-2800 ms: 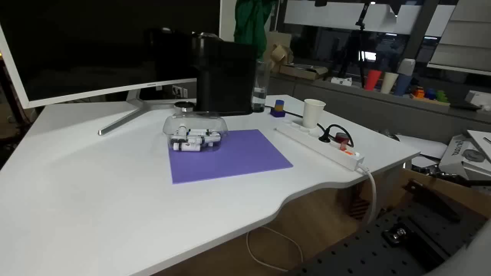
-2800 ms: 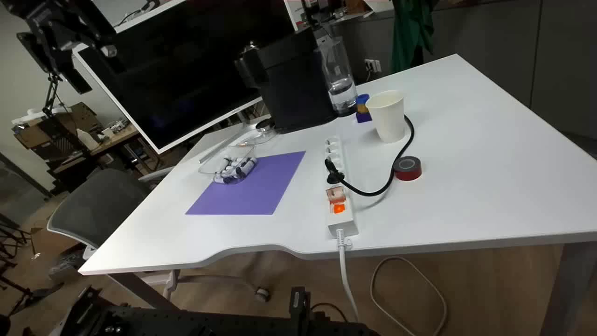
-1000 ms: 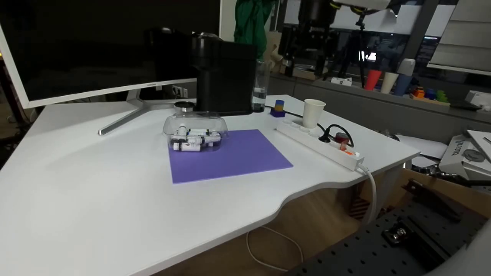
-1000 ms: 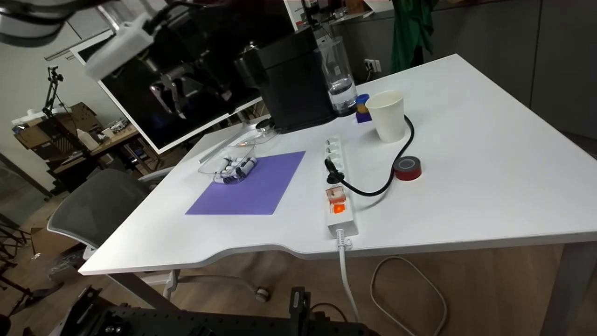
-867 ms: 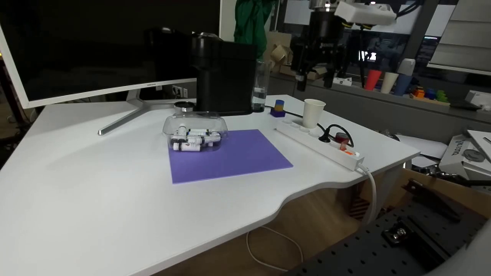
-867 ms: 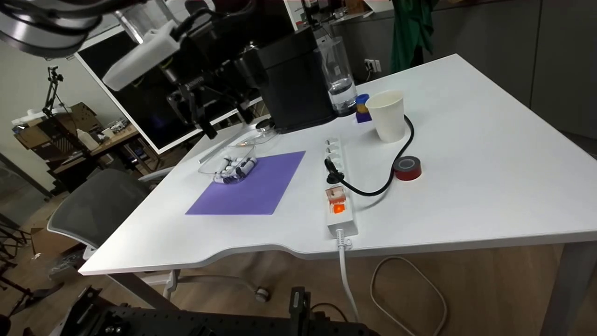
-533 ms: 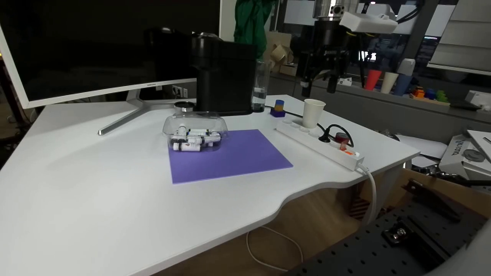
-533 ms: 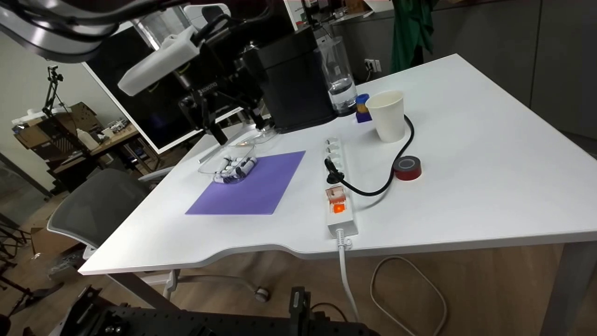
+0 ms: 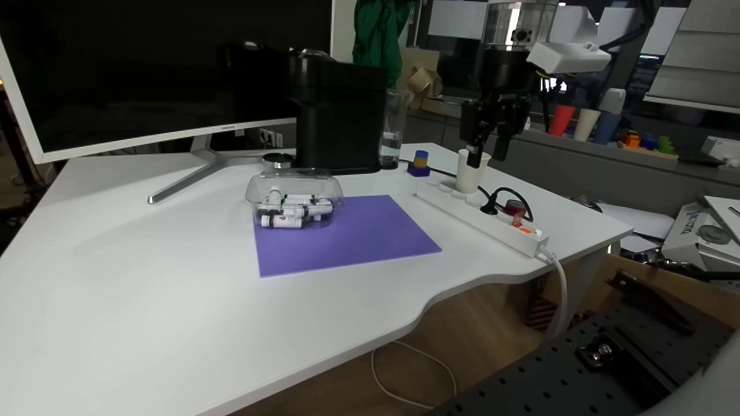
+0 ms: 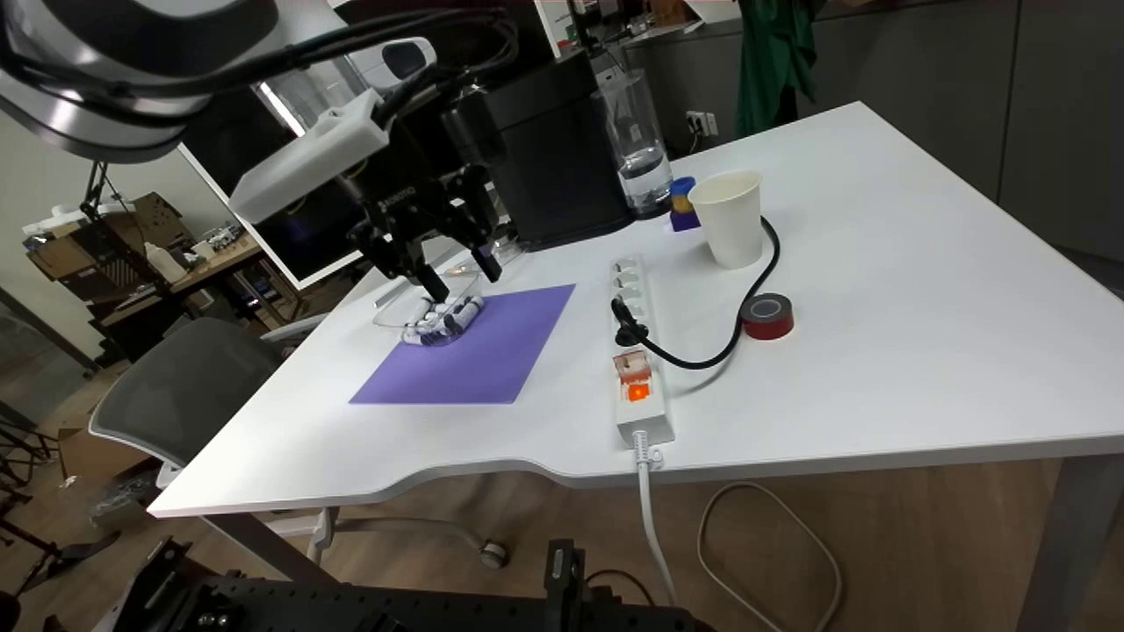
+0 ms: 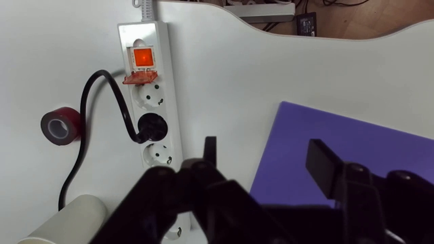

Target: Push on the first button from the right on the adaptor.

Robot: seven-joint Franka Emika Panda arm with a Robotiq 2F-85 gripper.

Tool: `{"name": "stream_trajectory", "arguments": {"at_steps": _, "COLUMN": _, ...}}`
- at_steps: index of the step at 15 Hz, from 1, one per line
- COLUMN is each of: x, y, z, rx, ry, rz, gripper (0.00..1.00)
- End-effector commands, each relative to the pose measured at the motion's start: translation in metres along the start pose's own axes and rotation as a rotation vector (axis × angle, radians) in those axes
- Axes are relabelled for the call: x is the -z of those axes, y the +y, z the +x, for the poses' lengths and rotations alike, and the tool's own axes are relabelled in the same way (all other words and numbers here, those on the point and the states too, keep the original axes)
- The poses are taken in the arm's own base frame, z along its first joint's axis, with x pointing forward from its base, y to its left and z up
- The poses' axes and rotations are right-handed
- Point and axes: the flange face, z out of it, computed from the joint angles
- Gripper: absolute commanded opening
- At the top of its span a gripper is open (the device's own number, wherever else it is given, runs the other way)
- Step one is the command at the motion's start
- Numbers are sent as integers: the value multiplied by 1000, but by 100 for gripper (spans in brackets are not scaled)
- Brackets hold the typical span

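The adaptor is a white power strip, in both exterior views (image 9: pixel 498 229) (image 10: pixel 646 420) and in the wrist view (image 11: pixel 171 101). Its orange lit button (image 11: pixel 143 57) is near the cable end and also shows in the exterior views (image 9: pixel 525 230) (image 10: pixel 638 392). A clear red cover (image 11: pixel 140 78) (image 10: pixel 632 366) is flipped up beside the button. My gripper (image 9: pixel 487 155) (image 10: pixel 463 277) (image 11: pixel 264 157) is open and empty, pointing down above the table. In the wrist view its fingers are over the purple mat side, apart from the strip and button.
A black plug (image 11: pixel 152 127) with a looping cable sits in the strip. A red tape roll (image 10: pixel 767 316) and a white paper cup (image 10: pixel 733 219) stand beside it. The purple mat (image 9: pixel 358 242) holds a clear box of markers (image 9: pixel 295 202). A black machine (image 9: pixel 341 115) stands behind.
The arm has come in from the upper edge of the exterior views, and my gripper has moved down over the table. Its fingers have begun to close. The strip and other objects have not moved.
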Motion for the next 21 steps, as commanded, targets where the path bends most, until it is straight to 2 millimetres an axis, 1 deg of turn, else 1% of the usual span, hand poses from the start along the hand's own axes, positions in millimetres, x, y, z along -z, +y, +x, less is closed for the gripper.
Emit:
{"name": "stream_trajectory", "arguments": {"at_steps": 1, "x": -10, "y": 14, "z": -25, "rx": 20, "ry": 17, "rz": -7, "gripper": 38}}
{"name": "stream_trajectory", "arguments": {"at_steps": 3, "x": -19, "y": 29, "z": -32, "rx": 20, "ry": 15, "rz": 4, "gripper": 25}}
{"name": "stream_trajectory", "arguments": {"at_steps": 5, "x": -28, "y": 45, "z": -33, "rx": 17, "ry": 4, "rz": 16, "gripper": 12}}
{"name": "stream_trajectory", "arguments": {"at_steps": 6, "x": -33, "y": 52, "z": -33, "rx": 18, "ry": -3, "rz": 17, "gripper": 4}}
{"name": "stream_trajectory", "arguments": {"at_steps": 7, "x": -37, "y": 58, "z": -34, "rx": 20, "ry": -9, "rz": 19, "gripper": 2}}
{"name": "stream_trajectory", "arguments": {"at_steps": 9, "x": -48, "y": 66, "z": -32, "rx": 26, "ry": -23, "rz": 23, "gripper": 0}}
{"name": "stream_trajectory", "arguments": {"at_steps": 11, "x": -56, "y": 70, "z": -25, "rx": 56, "ry": -30, "rz": 25, "gripper": 0}}
{"name": "stream_trajectory", "arguments": {"at_steps": 14, "x": -64, "y": 77, "z": -6, "rx": 172, "ry": -48, "rz": 7, "gripper": 0}}
{"name": "stream_trajectory", "arguments": {"at_steps": 15, "x": -59, "y": 66, "z": -22, "rx": 122, "ry": -39, "rz": 18, "gripper": 1}}
{"name": "stream_trajectory", "arguments": {"at_steps": 18, "x": -66, "y": 70, "z": -10, "rx": 157, "ry": -49, "rz": 11, "gripper": 1}}
{"name": "stream_trajectory", "arguments": {"at_steps": 19, "x": -65, "y": 65, "z": -16, "rx": 161, "ry": -44, "rz": 15, "gripper": 0}}
{"name": "stream_trajectory", "arguments": {"at_steps": 21, "x": -71, "y": 67, "z": -22, "rx": 118, "ry": -50, "rz": 17, "gripper": 0}}
